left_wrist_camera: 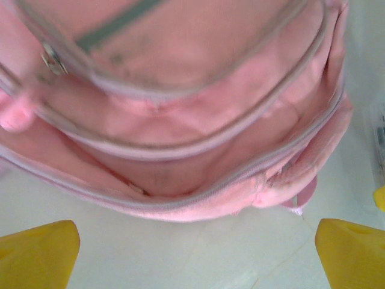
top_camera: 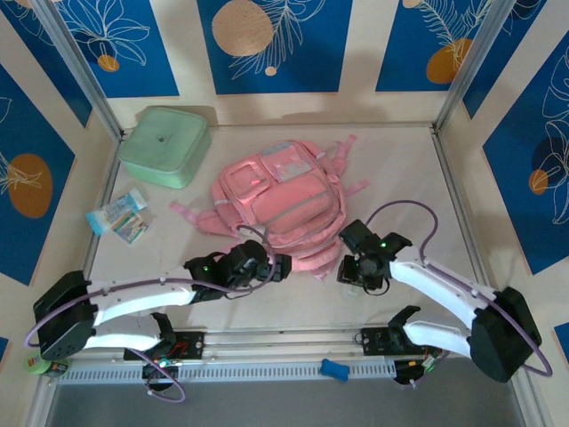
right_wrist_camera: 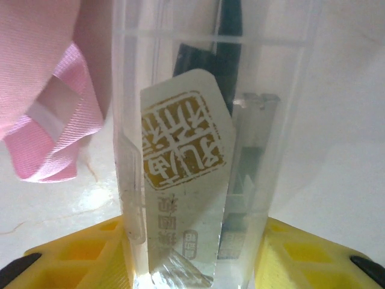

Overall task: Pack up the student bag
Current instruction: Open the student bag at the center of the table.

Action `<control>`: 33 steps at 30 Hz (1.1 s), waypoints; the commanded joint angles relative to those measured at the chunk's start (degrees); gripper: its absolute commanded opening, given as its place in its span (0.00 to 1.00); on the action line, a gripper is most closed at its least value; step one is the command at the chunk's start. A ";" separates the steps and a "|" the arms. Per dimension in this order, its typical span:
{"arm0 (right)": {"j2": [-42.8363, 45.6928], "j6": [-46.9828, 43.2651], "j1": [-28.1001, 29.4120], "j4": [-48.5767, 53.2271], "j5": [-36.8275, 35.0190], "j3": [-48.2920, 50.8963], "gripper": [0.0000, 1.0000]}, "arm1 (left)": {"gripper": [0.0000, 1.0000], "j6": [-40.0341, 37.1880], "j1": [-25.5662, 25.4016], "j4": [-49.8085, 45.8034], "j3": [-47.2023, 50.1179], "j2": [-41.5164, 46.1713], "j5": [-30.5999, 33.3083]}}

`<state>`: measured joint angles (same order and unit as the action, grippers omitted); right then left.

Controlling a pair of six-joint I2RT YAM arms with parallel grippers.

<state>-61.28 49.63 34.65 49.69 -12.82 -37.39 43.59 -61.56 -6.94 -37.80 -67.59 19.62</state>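
The student bag (top_camera: 271, 200), pink and by far the biggest thing on the white table (top_camera: 404, 169), lay flat just ahead of both my claws, its unzipped mouth gaping straight in front of my left claw (left_wrist_camera: 195, 253). That claw stood spread wide with nothing between its yellow fingertips (left_wrist_camera: 39, 253), apart from the fabric and well above the tabletop. A mint-green lidded box (top_camera: 164, 147) sat well beyond it, off to its left, and a few small packets (top_camera: 120, 216) lay nearer on the same side. My right claw (right_wrist_camera: 195, 259) was narrowed onto a clear plastic case (right_wrist_camera: 198, 120), which stood upright between its fingers. Inside the case, a white card with a gold seal print (right_wrist_camera: 183, 150) faced the wrist camera. A pink strap end (right_wrist_camera: 51, 126) of the bag lay just left of the case.
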 commanded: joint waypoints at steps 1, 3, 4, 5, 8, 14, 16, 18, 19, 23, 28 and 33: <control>3.51 -2.93 -2.72 4.14 3.25 -2.60 0.46 | 0.98 -10.20 1.98 -6.39 -4.79 2.51 3.10; 4.55 -4.55 -4.54 4.45 5.36 -3.52 0.46 | 0.95 -16.07 3.49 -9.23 -8.02 1.06 3.09; 4.67 -5.20 -5.50 4.45 6.46 -4.06 0.46 | 0.94 -19.13 4.17 -11.15 -10.03 -0.32 3.92; 4.61 -5.52 -5.96 4.53 7.24 -4.62 0.46 | 0.94 -22.24 4.50 -12.13 -11.55 -1.63 4.34; 4.04 -6.22 -6.36 4.40 9.01 -6.61 0.46 | 0.94 -32.11 5.09 -14.04 -16.67 -6.59 5.94; 2.19 -7.78 -6.98 4.02 10.92 -9.35 0.46 | 0.92 -44.57 6.37 -10.96 -22.35 -15.25 2.21; 2.22 -8.11 -7.64 3.36 12.19 -9.63 0.46 | 0.92 -47.06 6.42 -9.95 -23.52 -17.86 -0.55; 2.19 -8.53 -8.13 3.33 12.54 -9.81 0.46 | 0.92 -48.08 6.36 -10.48 -25.53 -20.30 -2.30; 2.14 -8.69 -8.39 3.35 12.47 -9.81 0.46 | 0.92 -48.69 6.36 -10.47 -26.45 -21.83 -2.43; 2.18 -9.22 -9.46 3.18 13.43 -9.99 0.46 | 0.92 -50.26 6.62 -10.97 -30.16 -27.43 2.06; 2.13 -9.97 -9.92 3.11 14.05 -10.22 0.46 | 0.87 -49.53 8.63 -11.14 -32.64 -29.68 3.59; 2.30 -10.76 -10.40 2.69 15.17 -10.25 0.46 | 0.72 -48.05 12.40 -10.72 -31.88 -27.59 -1.06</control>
<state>-59.11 40.38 24.60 52.27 -0.08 -45.98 -4.69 -51.64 -17.19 -68.42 -97.19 20.14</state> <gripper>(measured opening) 0.464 0.735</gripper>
